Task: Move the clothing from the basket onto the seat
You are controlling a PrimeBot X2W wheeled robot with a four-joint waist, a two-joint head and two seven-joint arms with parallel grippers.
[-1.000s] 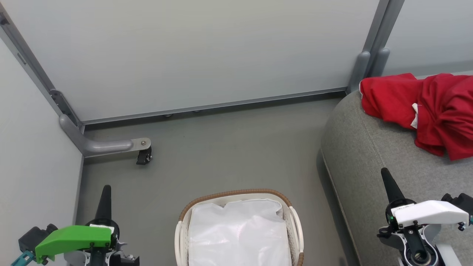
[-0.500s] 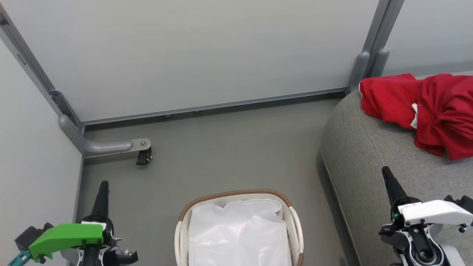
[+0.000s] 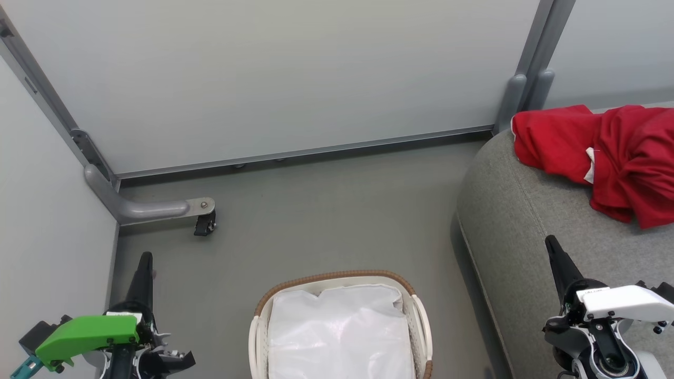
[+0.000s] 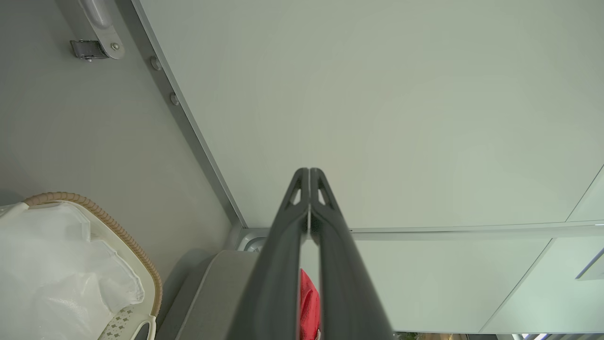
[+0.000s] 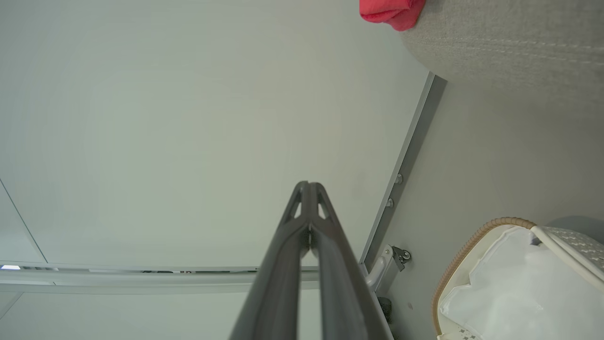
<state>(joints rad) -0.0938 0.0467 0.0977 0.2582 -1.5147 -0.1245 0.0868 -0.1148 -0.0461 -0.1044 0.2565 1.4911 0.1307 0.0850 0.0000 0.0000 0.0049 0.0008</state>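
The red clothing (image 3: 605,152) lies heaped on the grey seat (image 3: 516,221) at the right of the head view; a white tag shows on it. Its red edge also shows in the right wrist view (image 5: 389,13) and between the fingers in the left wrist view (image 4: 309,302). The cream basket (image 3: 337,279) with its brown woven rim stands on the floor at the bottom middle, holding just its white liner (image 3: 339,337). My left gripper (image 3: 145,258) is shut and empty at the lower left. My right gripper (image 3: 551,241) is shut and empty over the seat's front.
Pale partition walls with grey metal frames close the space behind and to the left. A grey bracket foot with a black caster (image 3: 204,223) sticks out onto the floor at the left. Bare grey floor (image 3: 326,210) lies between the wall, basket and seat.
Both grippers have drifted slightly: the left one to the left and up in the head view, the right one a little higher and to the right. Clothing and basket have not moved.
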